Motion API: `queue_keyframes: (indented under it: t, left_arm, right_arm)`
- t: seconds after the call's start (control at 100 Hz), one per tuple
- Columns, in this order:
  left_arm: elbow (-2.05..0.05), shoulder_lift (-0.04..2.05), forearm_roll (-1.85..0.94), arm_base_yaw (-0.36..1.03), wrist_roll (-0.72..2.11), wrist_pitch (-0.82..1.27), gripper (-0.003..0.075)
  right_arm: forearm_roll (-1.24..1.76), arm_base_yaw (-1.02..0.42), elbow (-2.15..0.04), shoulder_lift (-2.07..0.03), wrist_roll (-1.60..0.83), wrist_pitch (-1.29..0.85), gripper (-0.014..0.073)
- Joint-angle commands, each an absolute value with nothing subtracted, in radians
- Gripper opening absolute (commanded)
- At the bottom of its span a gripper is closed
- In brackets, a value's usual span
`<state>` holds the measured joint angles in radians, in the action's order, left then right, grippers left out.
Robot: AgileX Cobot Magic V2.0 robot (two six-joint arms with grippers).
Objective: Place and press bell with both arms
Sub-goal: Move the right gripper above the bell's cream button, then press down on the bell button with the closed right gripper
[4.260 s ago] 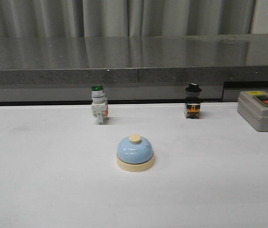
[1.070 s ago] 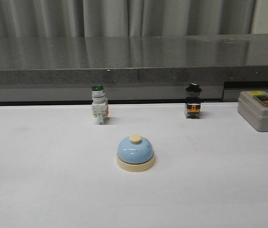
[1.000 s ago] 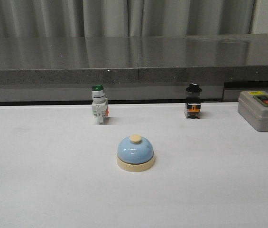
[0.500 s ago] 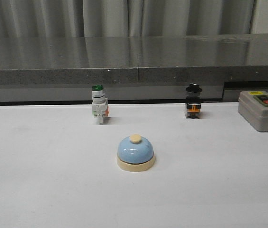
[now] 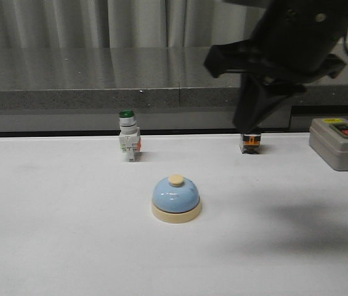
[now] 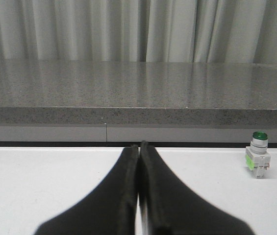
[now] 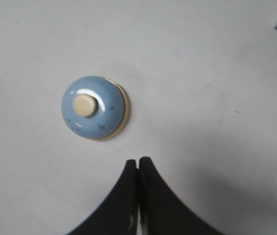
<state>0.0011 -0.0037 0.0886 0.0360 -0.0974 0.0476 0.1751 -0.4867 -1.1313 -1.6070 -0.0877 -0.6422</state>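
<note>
The right gripper (image 7: 138, 164), fingers pressed together and empty, hangs high above the table with the blue bell (image 7: 94, 107) just ahead of its tips, nearer than the closed left gripper (image 6: 138, 149).

**Three views, one table**

The front camera looks forward, low over the table (image 5: 50, 246) toward the counter. The left wrist camera looks level at the same counter, sharing the green-capped white figure. The right wrist camera looks straight down, sharing the bell (image 7: 94, 107) (image 5: 176, 198).
</note>
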Motion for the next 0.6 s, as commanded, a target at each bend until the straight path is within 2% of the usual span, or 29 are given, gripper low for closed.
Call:
queue_keyframes:
  t: [0.0, 0.29, 0.59]
  left_arm:
    - [0.043, -0.033, 0.088, 0.034, -0.102, -0.036, -0.0020]
    - [0.043, -0.033, 0.088, 0.034, -0.102, -0.036, -0.0020]
    - [0.043, -0.033, 0.088, 0.034, -0.102, -0.036, -0.0019]
  right_arm:
    - [0.189, -0.514, -1.216, -1.634, -0.099, -0.603, -0.0059]
    - [0.196, -0.589, -1.349, -1.796, -0.099, -0.626, -0.0059]
    - [0.198, -0.601, -1.368, -1.856, -0.099, -0.634, -0.0059]
